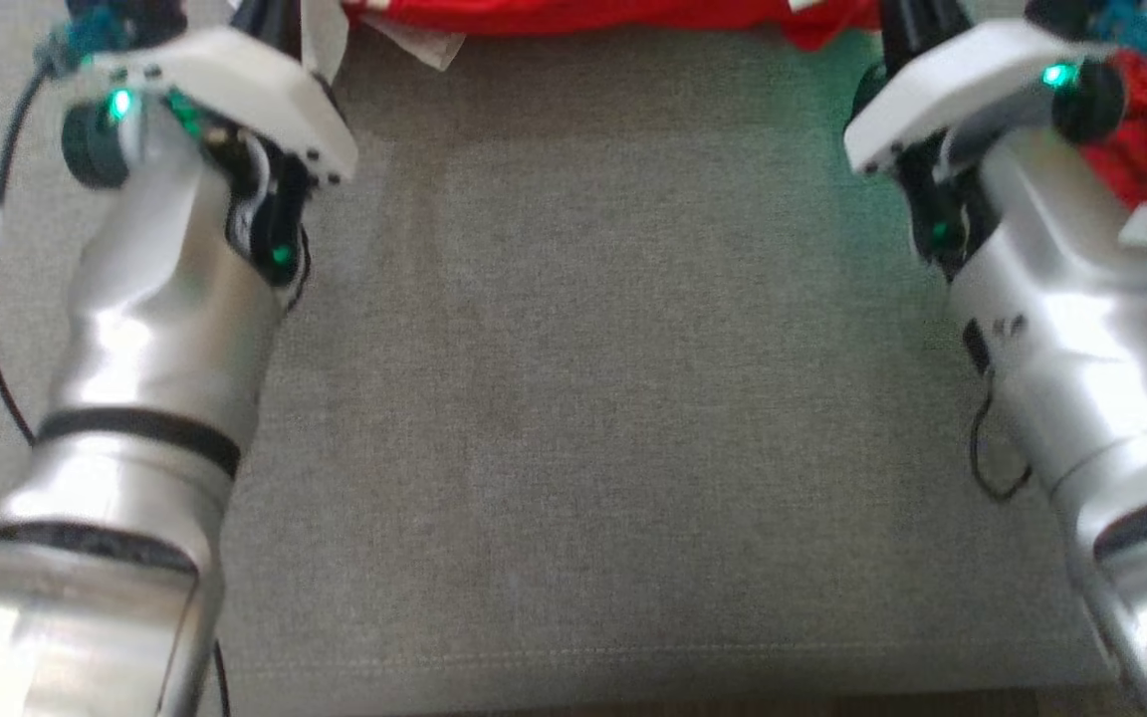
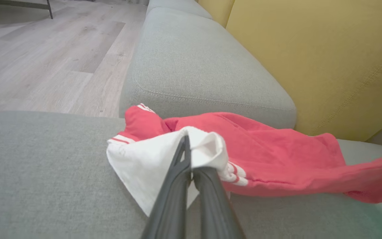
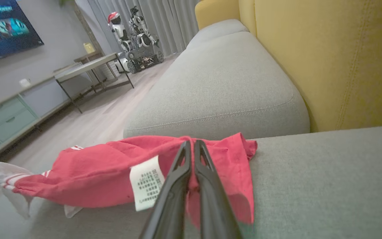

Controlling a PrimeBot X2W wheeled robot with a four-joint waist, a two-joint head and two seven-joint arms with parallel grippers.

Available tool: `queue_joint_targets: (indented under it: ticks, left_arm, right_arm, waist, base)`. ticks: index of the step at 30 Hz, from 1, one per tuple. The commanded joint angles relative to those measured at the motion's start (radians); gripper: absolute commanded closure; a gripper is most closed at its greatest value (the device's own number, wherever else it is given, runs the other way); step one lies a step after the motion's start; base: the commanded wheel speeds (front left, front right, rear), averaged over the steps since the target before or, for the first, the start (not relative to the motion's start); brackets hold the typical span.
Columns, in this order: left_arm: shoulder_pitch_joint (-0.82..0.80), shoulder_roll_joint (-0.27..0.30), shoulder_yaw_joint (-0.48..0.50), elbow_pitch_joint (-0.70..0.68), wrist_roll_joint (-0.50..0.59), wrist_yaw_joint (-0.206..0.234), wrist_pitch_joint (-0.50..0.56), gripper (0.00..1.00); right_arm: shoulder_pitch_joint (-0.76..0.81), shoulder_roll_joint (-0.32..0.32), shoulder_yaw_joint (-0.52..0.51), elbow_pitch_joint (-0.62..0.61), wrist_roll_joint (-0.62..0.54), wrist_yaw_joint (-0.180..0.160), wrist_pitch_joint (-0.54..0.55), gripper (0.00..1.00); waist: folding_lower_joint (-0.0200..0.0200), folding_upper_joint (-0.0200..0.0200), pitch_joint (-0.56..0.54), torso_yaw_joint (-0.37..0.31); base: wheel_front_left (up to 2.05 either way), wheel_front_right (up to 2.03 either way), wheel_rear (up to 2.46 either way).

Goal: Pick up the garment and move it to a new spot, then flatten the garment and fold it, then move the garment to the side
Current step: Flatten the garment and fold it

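The garment (image 1: 613,12) is red with white-striped trim and a white part, stretched above the far edge of the grey seat cushion (image 1: 573,398). In the left wrist view my left gripper (image 2: 187,139) is shut on the white part (image 2: 138,162) at one end of the garment (image 2: 277,149). In the right wrist view my right gripper (image 3: 191,143) is shut on the red fabric (image 3: 104,172) at the other end, beside a white care label (image 3: 147,182). The garment sags between the two grips and hangs above the cushion. Both forearms (image 1: 165,299) (image 1: 1061,299) reach forward in the head view.
A yellow backrest (image 2: 310,59) rises behind the cushion. A second grey cushion (image 3: 221,83) adjoins it across a seam. Beyond the sofa lie wooden floor (image 2: 45,59), a metal-legged table (image 3: 88,66), a low cabinet (image 3: 8,116) and another robot (image 3: 134,36) by the curtains.
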Motion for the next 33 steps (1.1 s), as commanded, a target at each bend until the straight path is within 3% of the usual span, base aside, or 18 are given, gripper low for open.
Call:
queue_joint_targets:
  ticks: [1, 9, 17, 23, 33]
  left_arm:
    - [0.018, 0.034, 0.033, -0.041, -0.005, 0.005, -0.005, 1.00]
    - [0.417, 0.044, 0.150, -0.274, 0.021, 0.031, -0.005, 1.00]
    - [0.753, 0.042, 0.164, -0.523, 0.083, 0.061, -0.005, 1.00]
    - [0.972, 0.056, 0.148, -0.706, 0.098, 0.121, 0.042, 1.00]
    - [1.261, 0.059, 0.137, -1.014, 0.084, 0.226, 0.188, 1.00]
  right_arm:
    - [0.038, 0.016, -0.003, -0.047, 0.012, -0.001, -0.011, 1.00]
    - [0.421, 0.004, -0.044, -0.178, 0.013, -0.001, -0.011, 1.00]
    - [0.714, -0.030, -0.119, -0.325, -0.005, -0.001, -0.012, 1.00]
    - [0.907, -0.043, -0.176, -0.411, -0.044, -0.001, -0.004, 1.00]
    - [1.138, -0.014, -0.324, -0.630, -0.145, -0.001, 0.117, 1.00]
  waist:
    - [-0.0001, 0.0000, -0.017, -0.003]
    - [-0.0001, 0.0000, -0.155, -0.005]
    - [-0.0001, 0.0000, -0.252, 0.024]
    - [-0.0001, 0.0000, -0.317, 0.024]
    - [-0.0001, 0.0000, -0.391, 0.012]
  base:
    - [0.00, 0.00, 0.00]
    - [0.00, 0.00, 0.00]
    - [0.00, 0.00, 0.00]
    - [0.00, 0.00, 0.00]
    - [0.00, 0.00, 0.00]
